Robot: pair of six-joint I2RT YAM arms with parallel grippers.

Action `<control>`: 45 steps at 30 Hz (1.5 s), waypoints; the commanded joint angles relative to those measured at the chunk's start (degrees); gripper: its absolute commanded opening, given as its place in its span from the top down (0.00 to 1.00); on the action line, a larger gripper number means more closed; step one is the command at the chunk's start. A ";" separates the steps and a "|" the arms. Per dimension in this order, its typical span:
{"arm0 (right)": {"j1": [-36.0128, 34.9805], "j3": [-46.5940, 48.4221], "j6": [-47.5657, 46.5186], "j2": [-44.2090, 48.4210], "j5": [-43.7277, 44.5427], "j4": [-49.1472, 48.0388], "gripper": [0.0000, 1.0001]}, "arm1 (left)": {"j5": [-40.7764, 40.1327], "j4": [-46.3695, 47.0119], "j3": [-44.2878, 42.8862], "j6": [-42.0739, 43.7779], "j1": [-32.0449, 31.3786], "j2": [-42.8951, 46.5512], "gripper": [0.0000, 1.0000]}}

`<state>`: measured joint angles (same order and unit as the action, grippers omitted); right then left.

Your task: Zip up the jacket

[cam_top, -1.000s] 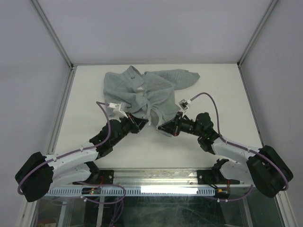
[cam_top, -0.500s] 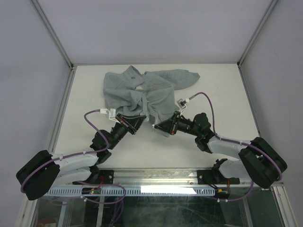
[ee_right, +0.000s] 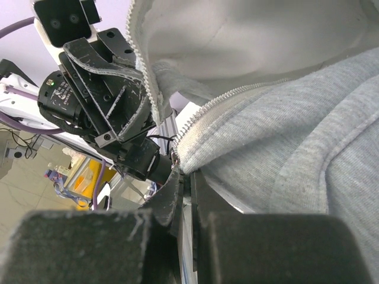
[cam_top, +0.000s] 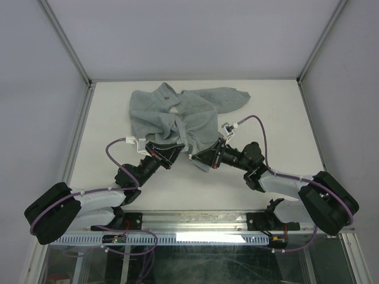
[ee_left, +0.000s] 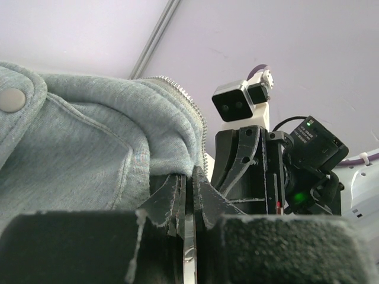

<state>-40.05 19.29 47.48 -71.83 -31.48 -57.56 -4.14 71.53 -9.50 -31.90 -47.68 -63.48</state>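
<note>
The pale grey-green jacket (cam_top: 177,115) lies rumpled on the white table, open down the front, with a whiter lining showing. My left gripper (cam_top: 173,152) is shut on the jacket's lower front hem (ee_left: 160,160), next to the zipper teeth (ee_left: 192,109). My right gripper (cam_top: 198,158) is shut on the other front edge at the bottom of its zipper (ee_right: 189,160), where a small metal piece shows. The two grippers face each other a short way apart at the jacket's near edge. The right gripper shows in the left wrist view (ee_left: 249,160). The left one shows in the right wrist view (ee_right: 103,100).
The white table (cam_top: 272,118) is walled by pale panels with metal frame posts (cam_top: 71,47). Both arm bases sit on the rail (cam_top: 195,228) at the near edge. Purple cables (cam_top: 260,121) loop off each wrist.
Both grippers have risen, lifting the jacket's lower front edges with them. The left arm has folded in more.
</note>
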 commanded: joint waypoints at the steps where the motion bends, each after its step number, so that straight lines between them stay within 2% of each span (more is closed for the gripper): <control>1: -0.73 1.49 -0.22 1.45 1.35 -7.71 1.00 | 2.41 6.63 -1.05 2.18 -1.18 -0.21 1.00; 45: -1.68 2.67 0.29 -0.23 0.99 -9.70 1.00 | 1.59 6.13 -1.39 2.24 -1.66 0.40 1.00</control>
<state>-41.06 19.29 47.53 -71.99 -29.80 -61.87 -3.31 72.07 -9.50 -30.48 -48.45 -64.49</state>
